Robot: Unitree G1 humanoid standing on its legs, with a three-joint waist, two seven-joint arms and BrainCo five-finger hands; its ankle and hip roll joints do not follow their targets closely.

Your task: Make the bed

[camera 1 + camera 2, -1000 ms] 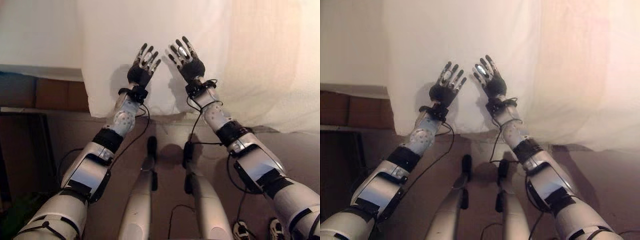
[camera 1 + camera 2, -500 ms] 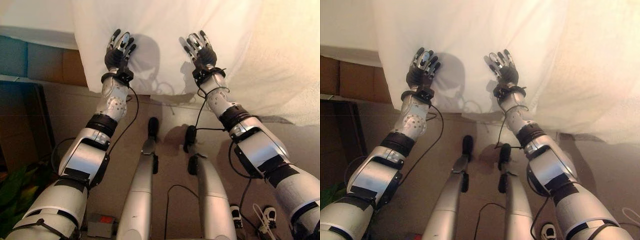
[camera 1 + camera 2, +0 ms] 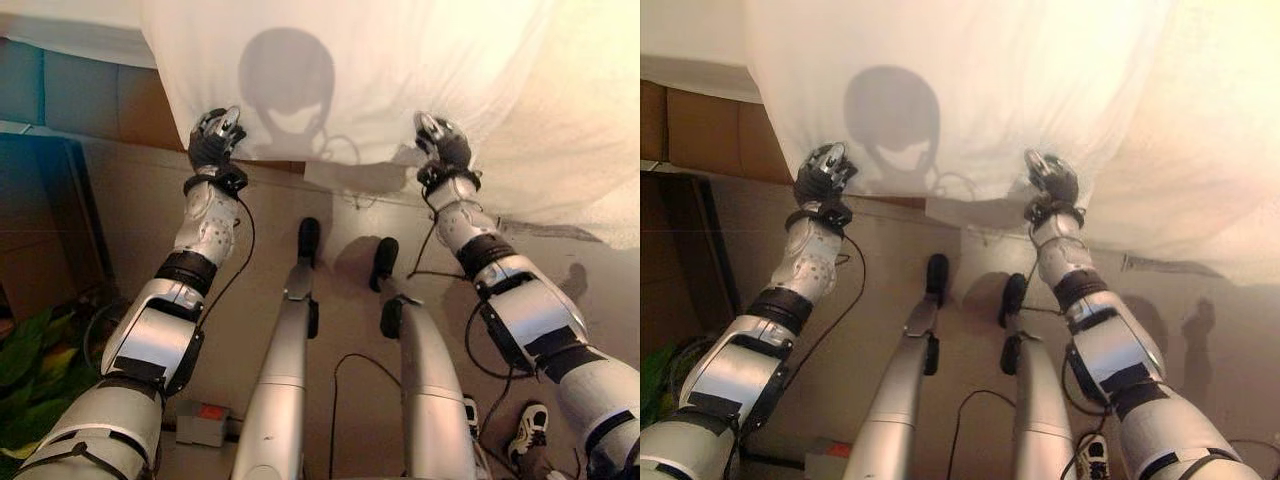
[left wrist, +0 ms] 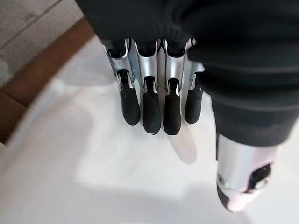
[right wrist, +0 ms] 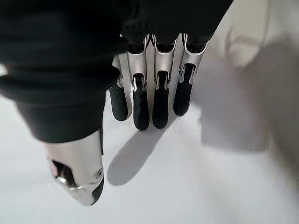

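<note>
A bedroom: white sheet [image 3: 400, 70] overhanging a bed

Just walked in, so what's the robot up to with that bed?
The robot stands at the bed with both arms stretched out to the hanging edge of the white sheet. Its left hand and right hand are at the sheet's lower hem, fingers bent against the cloth. No firm grasp is visible.

Beige floor [image 3: 340, 330] fills the lower frame, warm light washing the right side. Upper left, a brown panel [image 3: 140, 105]; lower left, green leaves [image 3: 25, 385].
</note>
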